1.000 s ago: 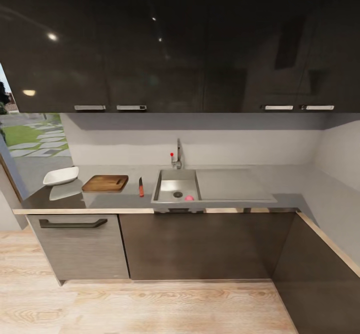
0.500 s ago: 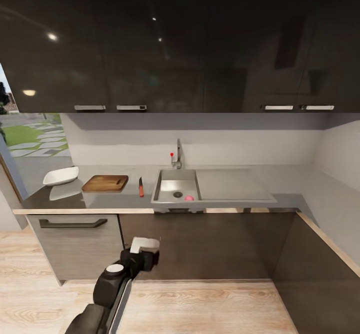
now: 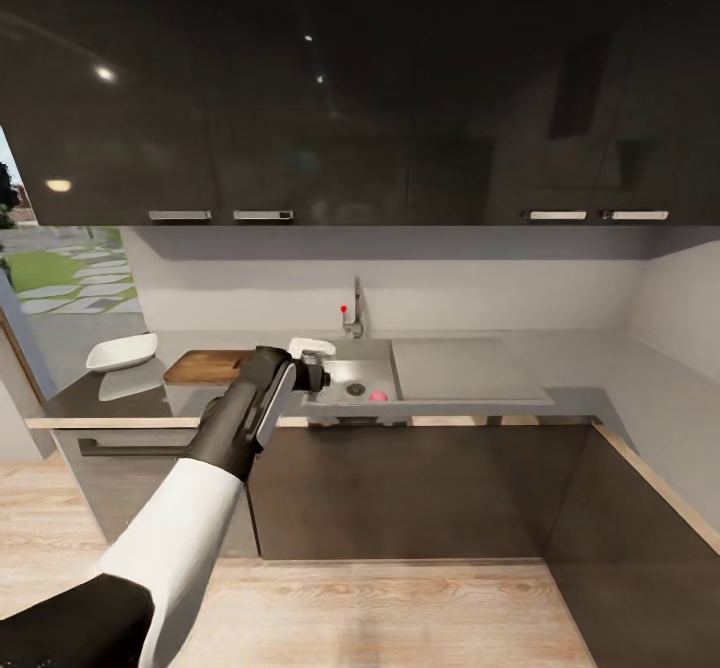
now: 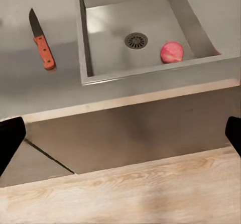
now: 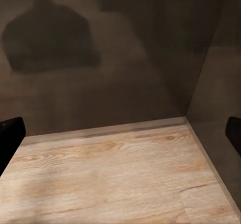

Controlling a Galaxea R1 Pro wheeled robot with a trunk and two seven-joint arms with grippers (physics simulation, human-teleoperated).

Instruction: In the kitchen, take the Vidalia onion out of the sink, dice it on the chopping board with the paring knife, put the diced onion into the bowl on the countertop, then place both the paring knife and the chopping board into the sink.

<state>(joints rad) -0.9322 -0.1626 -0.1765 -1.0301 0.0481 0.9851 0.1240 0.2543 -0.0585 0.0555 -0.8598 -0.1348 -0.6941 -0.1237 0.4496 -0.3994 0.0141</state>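
Note:
The pinkish Vidalia onion (image 3: 378, 396) (image 4: 172, 52) lies in the sink (image 3: 340, 360) (image 4: 108, 48), at the basin's front right beside the drain. On the grey countertop (image 3: 590, 368) (image 4: 30, 83) left of the basin lies the paring knife (image 4: 42, 48), red handle toward the front edge; my left arm hides it in the head view. Further left are the chopping board (image 3: 200, 366), partly behind that arm, and the white bowl (image 3: 122, 351). My left gripper (image 3: 315, 363) (image 4: 120, 138) hangs open in front of the counter edge near the sink's left rim. The right gripper (image 5: 120, 133) is open, low over the floor.
A chrome tap (image 3: 352, 313) with a red knob stands behind the basin, with the flat drainboard (image 3: 460, 368) to its right. Dark wall cabinets (image 3: 360, 88) hang above. Dark base cabinets (image 3: 400, 488) (image 5: 115, 48) stand on a wooden floor (image 3: 400, 618), and the counter turns a corner at the right.
My left arm has risen from low in front of the base cabinets to the counter edge by the sink, and now covers the knife in the head view.

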